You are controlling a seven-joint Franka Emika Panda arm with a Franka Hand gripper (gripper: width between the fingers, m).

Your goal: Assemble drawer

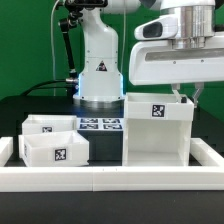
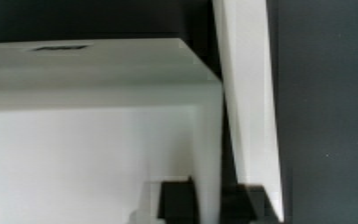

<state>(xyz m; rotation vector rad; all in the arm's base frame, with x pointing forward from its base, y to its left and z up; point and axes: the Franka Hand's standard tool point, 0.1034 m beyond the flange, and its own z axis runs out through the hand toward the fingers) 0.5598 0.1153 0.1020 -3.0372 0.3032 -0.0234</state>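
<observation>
The drawer's tall white housing [image 1: 155, 130] stands at the exterior view's right, with a marker tag on its front. My gripper [image 1: 190, 97] is at the top of its right wall. In the wrist view the housing's thin white wall [image 2: 247, 90] runs between my two black fingers [image 2: 178, 200], and my gripper [image 2: 208, 200] straddles it, closed against both of its faces. The two shallow white trays stand side by side at the exterior view's left, one at the back [image 1: 50, 125] and one in front [image 1: 55, 150]. They are apart from the housing.
The marker board [image 1: 100, 124] lies flat between the trays and the housing, in front of the arm's white base [image 1: 98, 70]. A low white rail [image 1: 110, 180] borders the table's front and sides.
</observation>
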